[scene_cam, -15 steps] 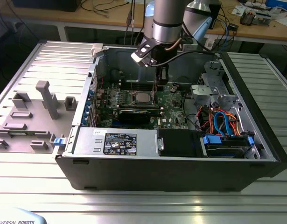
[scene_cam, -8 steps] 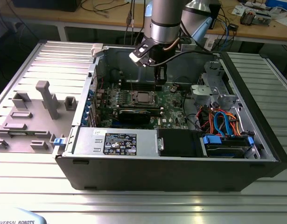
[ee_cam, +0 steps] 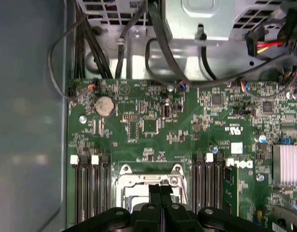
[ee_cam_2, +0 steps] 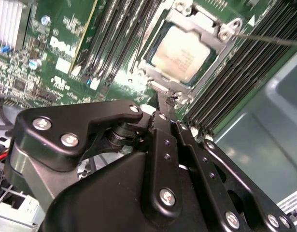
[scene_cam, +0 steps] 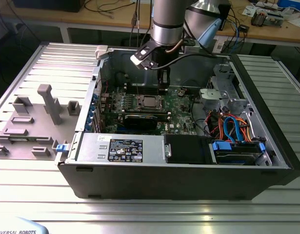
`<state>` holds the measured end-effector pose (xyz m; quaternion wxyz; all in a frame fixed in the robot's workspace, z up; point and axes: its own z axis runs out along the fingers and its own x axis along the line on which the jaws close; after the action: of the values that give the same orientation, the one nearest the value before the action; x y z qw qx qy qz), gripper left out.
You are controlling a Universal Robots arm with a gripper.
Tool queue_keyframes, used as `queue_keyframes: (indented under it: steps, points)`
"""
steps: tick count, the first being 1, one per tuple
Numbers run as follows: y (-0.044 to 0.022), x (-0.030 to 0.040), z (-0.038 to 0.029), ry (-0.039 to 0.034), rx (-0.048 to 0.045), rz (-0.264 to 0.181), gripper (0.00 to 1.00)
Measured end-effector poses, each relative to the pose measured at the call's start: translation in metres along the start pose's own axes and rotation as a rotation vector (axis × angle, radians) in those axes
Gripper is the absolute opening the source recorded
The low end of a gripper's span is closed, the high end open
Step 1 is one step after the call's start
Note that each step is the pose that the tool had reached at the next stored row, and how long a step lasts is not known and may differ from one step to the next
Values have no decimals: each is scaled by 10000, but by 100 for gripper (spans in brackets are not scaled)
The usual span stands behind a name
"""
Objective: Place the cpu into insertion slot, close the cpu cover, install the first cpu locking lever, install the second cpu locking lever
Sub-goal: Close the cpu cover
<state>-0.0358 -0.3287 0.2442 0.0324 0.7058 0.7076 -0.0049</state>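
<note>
The cpu [ee_cam_2: 179, 53] lies in the insertion slot [scene_cam: 149, 101] with its pale metal top showing through the window of the cpu cover [ee_cam_2: 209, 30]. The cover lies flat over the chip, and its frame [ee_cam: 123, 182] also appears in the first wrist view. A thin wire locking lever [ee_cam_2: 271, 39] runs off from one corner of the socket. My gripper [ee_cam_2: 170, 98] is shut, its tip right at the socket's edge beside the cover's tab. In the exterior view the gripper [scene_cam: 163, 90] hangs just behind the socket, toward the exterior view's right. I cannot tell whether it touches a lever.
Black memory slots [ee_cam_2: 114, 38] flank the socket on both sides. A black graphics card [scene_cam: 140, 119] sits in front of it. Cables [scene_cam: 232, 126] and drive bays fill the case at the exterior view's right. The case walls [scene_cam: 164, 180] surround the motherboard [ee_cam: 153, 125].
</note>
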Motion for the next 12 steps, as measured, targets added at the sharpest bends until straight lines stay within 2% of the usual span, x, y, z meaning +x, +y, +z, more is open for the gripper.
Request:
queue_keyframes:
  steps: [6,12]
  points:
    - [-124,5,80,0,0,1,11]
    - [-129,6,95,0,0,-1,11]
